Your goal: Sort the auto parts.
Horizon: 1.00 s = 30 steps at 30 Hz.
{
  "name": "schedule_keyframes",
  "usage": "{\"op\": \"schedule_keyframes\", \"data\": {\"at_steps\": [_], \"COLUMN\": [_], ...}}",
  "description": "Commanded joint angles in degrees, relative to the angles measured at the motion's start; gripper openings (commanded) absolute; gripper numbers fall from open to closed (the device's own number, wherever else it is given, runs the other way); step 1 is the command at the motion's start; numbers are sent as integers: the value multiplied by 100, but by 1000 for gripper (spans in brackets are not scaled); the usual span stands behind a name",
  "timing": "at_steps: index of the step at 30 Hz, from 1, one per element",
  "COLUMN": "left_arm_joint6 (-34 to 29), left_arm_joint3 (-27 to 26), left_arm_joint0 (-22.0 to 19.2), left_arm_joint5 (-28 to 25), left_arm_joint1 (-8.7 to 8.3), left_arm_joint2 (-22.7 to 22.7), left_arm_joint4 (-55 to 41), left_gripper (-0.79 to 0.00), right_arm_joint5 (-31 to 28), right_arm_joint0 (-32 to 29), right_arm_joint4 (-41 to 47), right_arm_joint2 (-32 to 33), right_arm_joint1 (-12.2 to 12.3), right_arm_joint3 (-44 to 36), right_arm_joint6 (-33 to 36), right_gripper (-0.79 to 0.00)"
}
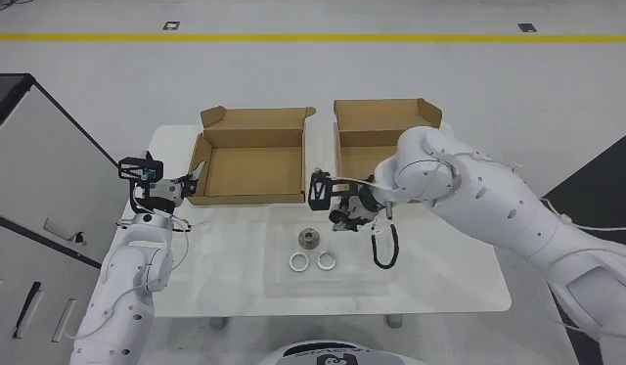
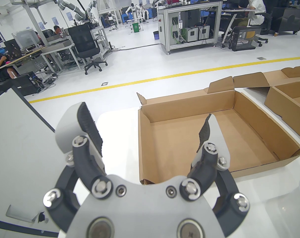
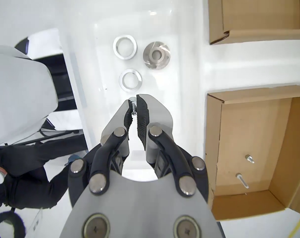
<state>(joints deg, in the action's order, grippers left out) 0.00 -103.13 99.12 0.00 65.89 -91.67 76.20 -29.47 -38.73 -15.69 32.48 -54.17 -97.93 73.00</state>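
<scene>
parts count | open cardboard box (image 1: 252, 169) (image 1: 357, 158) x2 | flat metal ring (image 3: 124, 46) (image 3: 130, 80) x2 | flanged metal hub (image 3: 156, 55) x1 | threaded bolt (image 3: 133, 106) (image 3: 249, 159) (image 3: 242, 180) x3 | black loop (image 1: 383, 246) x1 | white table (image 1: 225, 257) x1

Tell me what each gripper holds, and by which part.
Right gripper pinches a bolt by its threaded shank. Left gripper is open, holding nothing.

No text, label, number or sign readable on the cardboard boxes (image 1: 252, 169) or the surface (image 1: 235, 257).
</scene>
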Motion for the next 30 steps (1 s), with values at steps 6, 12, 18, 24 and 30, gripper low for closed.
{"op": "schedule_keyframes", "data": {"at_steps": [6,12,18,24,30], "left_arm_joint6": [0,0,0,0,0], "left_arm_joint3": [0,0,0,0,0], "left_arm_joint0": [0,0,0,0,0], "left_arm_joint5": [0,0,0,0,0], "left_arm_joint1": [0,0,0,0,0], "left_arm_joint2": [0,0,0,0,0], "left_arm_joint4": [0,0,0,0,0], "left_gripper": [0,0,0,0,0], "right_arm_joint5": [-1786,-2853,-2853,-2853,-2853], "right_arm_joint0": [-822,-1089,-1295,-1486,-1753], "right_arm_joint4": [673,947,1433,1650,1563], "right_arm_joint2": [951,1120,1329,1533,1826], "right_arm_joint1": [432,664,774,784,731], "right_arm_joint3": [446,615,306,72,-205], "right_arm_joint6": [-1605,-2759,-3114,-3586,-4403], "right_gripper": [-785,-785,-785,-785,-785]}}
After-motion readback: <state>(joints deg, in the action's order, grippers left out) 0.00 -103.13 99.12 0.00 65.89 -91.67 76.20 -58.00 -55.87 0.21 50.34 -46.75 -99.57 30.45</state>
